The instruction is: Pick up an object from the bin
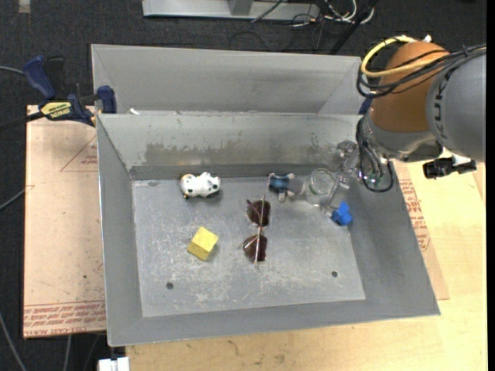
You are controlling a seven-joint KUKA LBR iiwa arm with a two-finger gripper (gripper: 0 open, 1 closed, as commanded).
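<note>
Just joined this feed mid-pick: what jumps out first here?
The arm's orange wrist looms over the bin's right rim, its gripper low by the back right, near a clear cup-like thing and a small blue block. On the grey floor, a yellow cube at left, a white toy behind it and dark sunglasses mid-bin stand out.

Even, bright light fills the grey bin (232, 288) (dull sheen on its back wall (232, 141)), casting only faint shadows.
</note>
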